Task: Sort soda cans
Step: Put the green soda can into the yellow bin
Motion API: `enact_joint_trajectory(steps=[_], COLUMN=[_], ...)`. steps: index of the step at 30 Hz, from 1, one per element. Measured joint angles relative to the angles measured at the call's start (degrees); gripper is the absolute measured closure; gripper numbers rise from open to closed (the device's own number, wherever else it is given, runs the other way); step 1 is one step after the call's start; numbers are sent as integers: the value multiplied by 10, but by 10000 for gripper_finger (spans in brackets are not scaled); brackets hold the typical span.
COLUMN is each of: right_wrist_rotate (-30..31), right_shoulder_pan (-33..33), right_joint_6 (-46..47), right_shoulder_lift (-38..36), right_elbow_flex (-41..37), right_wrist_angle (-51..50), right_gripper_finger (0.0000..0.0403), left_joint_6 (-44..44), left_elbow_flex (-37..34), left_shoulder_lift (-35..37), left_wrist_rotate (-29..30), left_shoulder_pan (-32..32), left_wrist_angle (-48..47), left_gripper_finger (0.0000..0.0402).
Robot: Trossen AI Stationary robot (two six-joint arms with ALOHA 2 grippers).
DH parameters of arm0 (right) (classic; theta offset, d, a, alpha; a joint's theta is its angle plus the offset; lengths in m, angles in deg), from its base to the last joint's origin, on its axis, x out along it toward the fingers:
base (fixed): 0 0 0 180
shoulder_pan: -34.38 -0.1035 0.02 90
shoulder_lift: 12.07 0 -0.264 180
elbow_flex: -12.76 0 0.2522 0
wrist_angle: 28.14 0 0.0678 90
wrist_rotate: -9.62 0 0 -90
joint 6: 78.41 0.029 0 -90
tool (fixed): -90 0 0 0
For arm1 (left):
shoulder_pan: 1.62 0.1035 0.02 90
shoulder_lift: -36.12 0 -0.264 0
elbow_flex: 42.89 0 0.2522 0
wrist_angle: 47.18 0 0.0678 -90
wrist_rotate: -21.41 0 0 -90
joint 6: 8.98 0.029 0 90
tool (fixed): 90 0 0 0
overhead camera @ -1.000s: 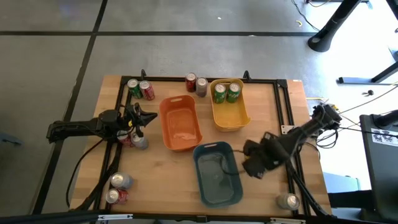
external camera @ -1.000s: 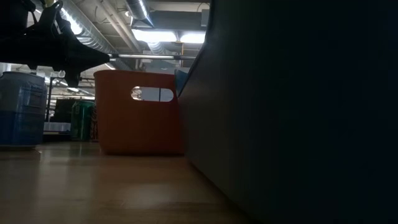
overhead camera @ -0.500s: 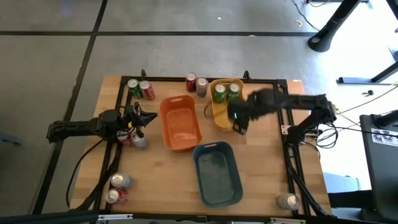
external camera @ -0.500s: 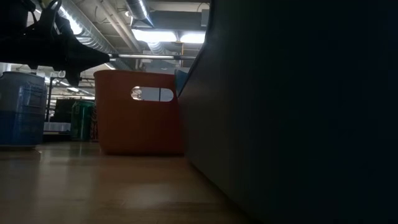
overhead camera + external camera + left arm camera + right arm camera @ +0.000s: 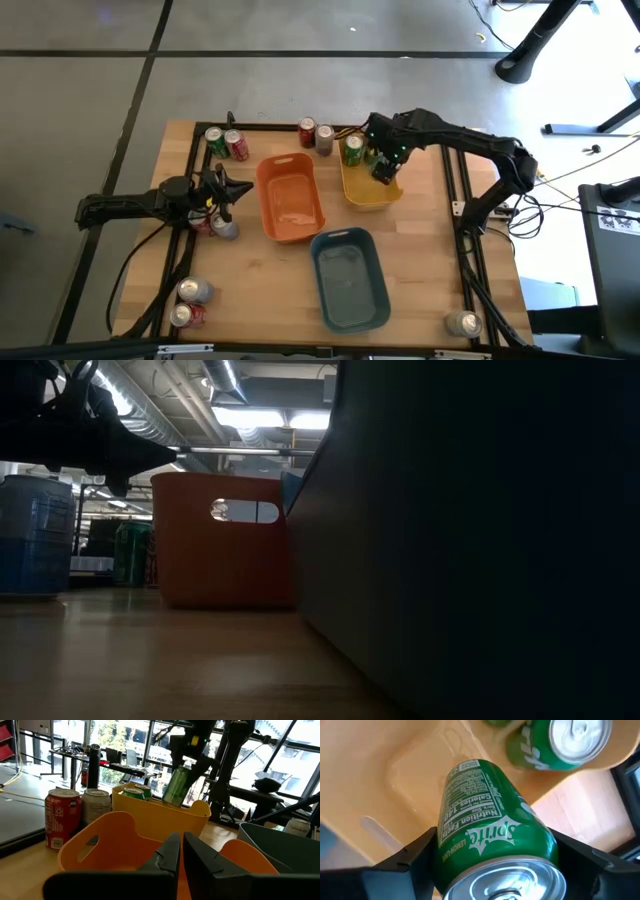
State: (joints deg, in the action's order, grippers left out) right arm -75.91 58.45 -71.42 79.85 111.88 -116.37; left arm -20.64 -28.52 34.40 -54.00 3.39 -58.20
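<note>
The right gripper [image 5: 386, 166] clamps a green can [image 5: 495, 850] between its two fingers [image 5: 395, 865], one on each side of the body; the can hangs tilted over the yellow bin [image 5: 372, 195], silver top toward the wrist. In the left wrist view this held can [image 5: 176, 785] shows above the bin's far rim.

Counted from above: two green cans already stand in the yellow bin, though the arm covers one, so only one [image 5: 352, 148] shows clearly there; the left wrist view shows both tops. Beyond the fingers, outside the bin, stand a red can [image 5: 307, 131] and a grey can [image 5: 324, 139]. At the far left corner are a green can [image 5: 215, 139] and a red one [image 5: 237, 146]. Under the left gripper [image 5: 222, 192] sit a grey can [image 5: 226, 229] and a red one, mostly hidden by the arm. Near the front left are a grey can [image 5: 194, 291] and a red one [image 5: 183, 316], and one grey can [image 5: 463, 323] at the front right. That makes twelve.

Three bins: yellow, orange [image 5: 290, 200] and blue-grey [image 5: 350, 280]; the last two hold no cans.

The left fingers [image 5: 167, 855] lie pressed together on nothing.

A second ago the right arm was raised beside the blue-grey bin; it has since swung across to the yellow bin. The left arm has not moved.
</note>
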Motion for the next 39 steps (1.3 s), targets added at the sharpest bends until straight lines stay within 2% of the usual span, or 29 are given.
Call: enact_joint_trajectory(steps=[9,28,34,39], right_wrist_rotate=[-2,10,15,15], right_shoulder_pan=[26,46,45,45], right_joint_6=[0,5,3,2], right_shoulder_lift=[1,1,1,0], right_elbow_flex=[-82,-148,-159,-161], right_wrist_angle=[107,178,194,216], right_gripper_finger=[109,108,56,46], left_joint_6=[22,11,12,11], left_elbow_flex=[0,0,0,0], left_shoulder_lift=[0,0,0,0], left_wrist_rotate=[0,0,0,0], left_shoulder_pan=[0,0,0,0], left_wrist_angle=[-1,-1,-1,-1], left_gripper_finger=[386,386,386,386])
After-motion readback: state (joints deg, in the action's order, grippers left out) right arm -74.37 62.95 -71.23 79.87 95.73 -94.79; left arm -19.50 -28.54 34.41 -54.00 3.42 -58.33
